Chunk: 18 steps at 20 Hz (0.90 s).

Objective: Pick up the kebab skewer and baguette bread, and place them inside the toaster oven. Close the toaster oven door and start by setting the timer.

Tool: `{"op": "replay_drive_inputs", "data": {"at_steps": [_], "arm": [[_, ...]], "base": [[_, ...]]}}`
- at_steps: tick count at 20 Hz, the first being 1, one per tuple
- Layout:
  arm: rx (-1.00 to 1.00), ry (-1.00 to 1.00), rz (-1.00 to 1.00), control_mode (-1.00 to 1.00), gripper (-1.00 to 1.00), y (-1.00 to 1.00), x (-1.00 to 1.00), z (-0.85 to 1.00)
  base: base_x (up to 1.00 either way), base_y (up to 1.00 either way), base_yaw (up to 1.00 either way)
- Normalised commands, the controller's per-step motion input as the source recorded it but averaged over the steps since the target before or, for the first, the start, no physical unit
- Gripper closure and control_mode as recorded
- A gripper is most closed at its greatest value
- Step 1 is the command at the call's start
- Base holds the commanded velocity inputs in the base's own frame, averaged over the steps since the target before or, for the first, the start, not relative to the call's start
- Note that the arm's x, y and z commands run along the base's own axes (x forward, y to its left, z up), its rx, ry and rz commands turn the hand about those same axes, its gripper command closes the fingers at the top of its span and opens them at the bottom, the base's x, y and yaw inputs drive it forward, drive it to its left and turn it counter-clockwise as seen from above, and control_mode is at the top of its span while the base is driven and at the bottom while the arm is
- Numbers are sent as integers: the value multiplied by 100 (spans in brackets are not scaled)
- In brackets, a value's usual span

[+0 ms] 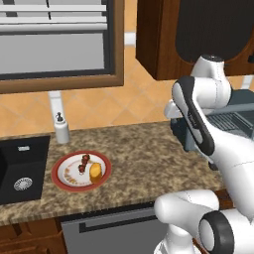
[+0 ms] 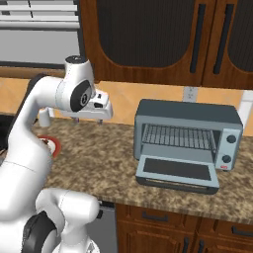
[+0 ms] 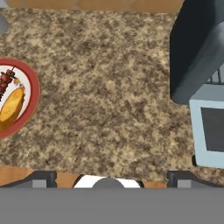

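The gripper [image 3: 109, 177] is hanging wide apart over the counter [image 3: 105, 87]; skewer [image 3: 6, 78] and bread [image 3: 11, 105] are lying at left on the plate [image 3: 34, 98].

No lettering, label, brand, number or sign can be read on anything here.

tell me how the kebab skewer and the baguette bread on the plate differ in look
The kebab skewer is a thin stick threaded with small dark red and brown chunks; the baguette bread is one smooth golden-orange loaf. The skewer is slimmer, the bread thicker and stubbier. Both lie side by side on the red-rimmed plate on the counter.
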Motion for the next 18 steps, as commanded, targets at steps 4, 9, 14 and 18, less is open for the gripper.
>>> {"op": "replay_drive_inputs", "data": {"at_steps": [4,9,14,18], "arm": [[16,-32,13,-100,-100,-100,-55,-29],[0,-32,11,-100,-100,-90,-13,-36],[3,-22,13,-100,-100,-75,20,-27],[1,-20,4,-100,-100,-55,33,-9]], "base": [[0,0,0],[0,0,0],[0,0,0],[0,0,0]]}}
